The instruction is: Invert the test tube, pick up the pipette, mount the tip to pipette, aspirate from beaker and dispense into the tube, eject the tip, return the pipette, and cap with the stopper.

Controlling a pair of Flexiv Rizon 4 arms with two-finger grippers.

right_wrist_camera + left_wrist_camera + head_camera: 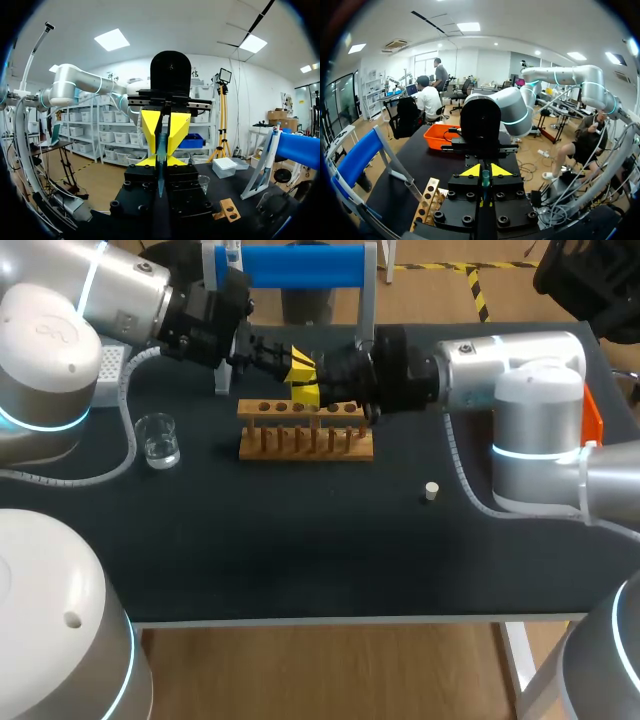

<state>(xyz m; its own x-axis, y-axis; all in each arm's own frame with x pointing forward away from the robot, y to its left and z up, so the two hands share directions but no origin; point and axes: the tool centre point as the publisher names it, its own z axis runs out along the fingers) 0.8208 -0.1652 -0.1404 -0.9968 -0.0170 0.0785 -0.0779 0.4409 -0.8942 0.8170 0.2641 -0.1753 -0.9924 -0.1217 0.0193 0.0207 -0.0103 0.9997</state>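
Head cam: my L gripper point(300, 365) and R gripper point(309, 395) meet tip to tip over the rack point(305, 430). Beaker point(158, 440) sits near my L arm, stopper point(431, 491) alone by the R. Tube point(161, 150) is hidden there, only the wrist cams show it. Both grippers clamped on it, ends hard to make out.

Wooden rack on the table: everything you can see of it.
The rack looks like pale wood: a top bar with a row of round holes, apparently empty, above a row of upright pegs on a base board. It stands level on the dark table, below the left end effector and right end effector; neither visibly touches it.
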